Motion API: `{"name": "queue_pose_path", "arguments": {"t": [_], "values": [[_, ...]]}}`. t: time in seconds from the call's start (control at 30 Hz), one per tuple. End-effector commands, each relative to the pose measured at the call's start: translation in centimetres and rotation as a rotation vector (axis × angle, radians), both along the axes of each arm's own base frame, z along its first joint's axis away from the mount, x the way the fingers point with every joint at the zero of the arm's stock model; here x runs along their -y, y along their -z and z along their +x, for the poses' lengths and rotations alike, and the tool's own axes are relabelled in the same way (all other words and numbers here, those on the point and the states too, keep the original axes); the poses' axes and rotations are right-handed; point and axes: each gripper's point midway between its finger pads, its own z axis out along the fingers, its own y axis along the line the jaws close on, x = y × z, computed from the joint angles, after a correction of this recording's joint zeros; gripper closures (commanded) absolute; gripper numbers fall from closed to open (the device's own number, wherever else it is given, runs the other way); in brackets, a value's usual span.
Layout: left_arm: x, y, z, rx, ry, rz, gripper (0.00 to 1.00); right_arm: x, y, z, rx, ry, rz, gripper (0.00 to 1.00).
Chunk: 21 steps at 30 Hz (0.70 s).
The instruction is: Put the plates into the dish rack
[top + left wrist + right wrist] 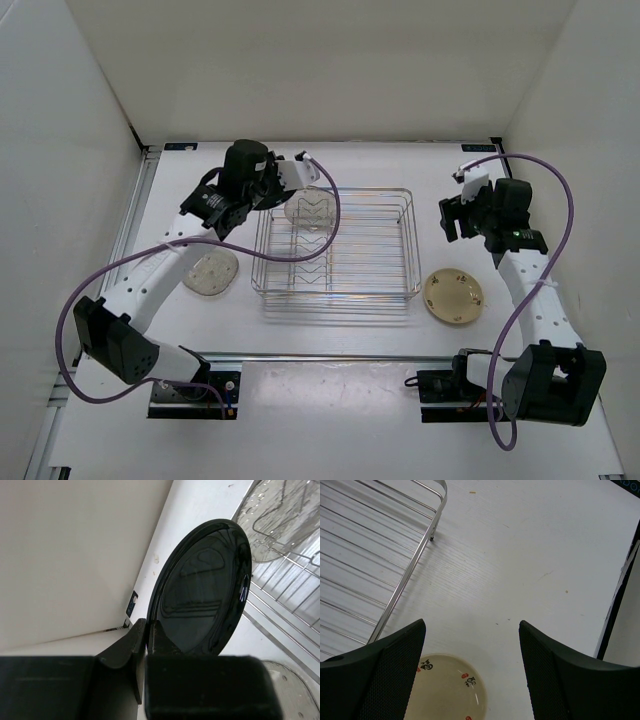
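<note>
Left pincer (148,630): shut tight on the bottom rim of the black plate (205,590). The plate stands up on its edge.
Where the black plate is: up in the air, by the far left corner of the dish rack (335,255). It is not in the rack yet.
Clear glass plate (308,209): in the rack, at the far left end, leaning in the wires.
White plate (210,272): lying flat on the surface (380,165), just left of the rack.
Cream plate (453,296): lying flat on the surface, just right of the rack.
Right pincer (472,624): wide open and holding nothing. It hangs over bare table behind the cream plate, near the rack's right side.
Step now: it looks like the left arm is getting ready to put the black plate into a gap beside the glass plate.
How far along: one plate in, one in the air, two waiting.
What could go wrong, slip: the pincer holds only a thin bit of a shiny rim, so a quick move could make the plate swing or fall.
What could go wrong, bump: the glass plate is very close, so coming down too near could knock it over.
What could go wrong, miss: if the plate lands on top of a wire and not in a gap, it could tip flat when let go.
</note>
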Motion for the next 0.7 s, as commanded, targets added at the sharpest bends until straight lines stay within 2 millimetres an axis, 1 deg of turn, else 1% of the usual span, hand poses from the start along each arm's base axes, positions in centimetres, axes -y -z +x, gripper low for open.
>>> {"name": "queue_pose_path", "arguments": {"t": [0.0,0.03,0.07,0.1,0.13,0.17,0.2,0.23,0.27,0.3,0.33,0.37,0.4,0.43,0.47,0.5,0.53,0.6,0.63,0.67], "values": [[0.6,-2.7,-0.4,0.074,0.018,-0.042,0.90,0.2,-1.0,0.4,0.048,0.009,0.002,0.21],[0.7,-2.7,-0.4,0.074,0.032,-0.038,0.90,0.2,-1.0,0.4,0.048,0.009,0.002,0.21],[1.3,-2.2,-0.4,0.065,0.043,-0.033,0.90,0.2,-1.0,0.4,0.048,0.009,0.002,0.21],[1.3,-2.7,-0.3,0.076,0.046,-0.031,0.90,0.2,-0.6,0.2,0.035,0.014,0.010,0.21],[1.6,-2.8,-0.2,0.074,0.056,-0.034,0.90,0.2,-0.8,0.4,0.045,0.014,0.009,0.21],[2.2,-2.3,-0.1,0.065,0.067,-0.029,0.90,0.0,-0.2,0.1,0.032,0.006,0.015,0.21],[2.2,-3.1,0.0,0.088,0.074,-0.026,0.90,0.0,-0.2,0.1,0.032,0.006,0.015,0.21],[2.2,-3.2,0.0,0.091,0.078,-0.017,0.90,0.0,-0.3,0.3,0.041,0.006,0.014,0.21],[2.7,-2.4,0.0,0.080,0.092,0.003,0.90,0.0,0.1,0.1,0.032,0.006,0.015,0.21],[3.1,-2.1,-0.2,0.080,0.117,0.032,0.90,0.0,0.1,0.1,0.032,0.006,0.015,0.21],[3.4,-1.2,-0.4,0.067,0.134,0.056,0.90,0.0,0.1,0.1,0.032,0.006,0.015,0.21],[3.8,-1.2,-0.6,0.071,0.149,0.065,0.90,0.0,-0.1,0.3,0.041,0.006,0.014,0.21],[4.5,-0.7,-1.0,0.062,0.168,0.070,0.90,-0.1,-0.1,0.3,0.041,-0.002,0.019,0.21],[4.6,-0.5,-0.7,0.066,0.175,0.084,0.90,-0.2,0.3,0.1,0.028,0.004,0.029,0.21],[5.2,-0.6,-1.0,0.069,0.194,0.091,0.90,-0.2,0.2,0.3,0.038,0.004,0.028,0.21],[6.0,0.3,-0.9,0.052,0.207,0.103,0.90,-0.2,0.2,0.3,0.038,0.004,0.028,0.21],[6.0,0.3,-0.9,0.052,0.208,0.103,0.90,-0.2,0.6,0.1,0.029,0.004,0.029,0.21],[7.5,1.1,-1.0,0.045,0.249,0.118,0.90,-0.4,0.4,0.2,0.038,-0.005,0.034,0.21],[7.7,1.1,-0.8,0.048,0.253,0.125,0.90,0.0,0.8,0.1,0.029,0.004,0.034,0.21],[8.4,1.6,-1.0,0.038,0.274,0.127,0.90,0.0,0.8,0.1,0.029,0.004,0.034,0.21]]}}
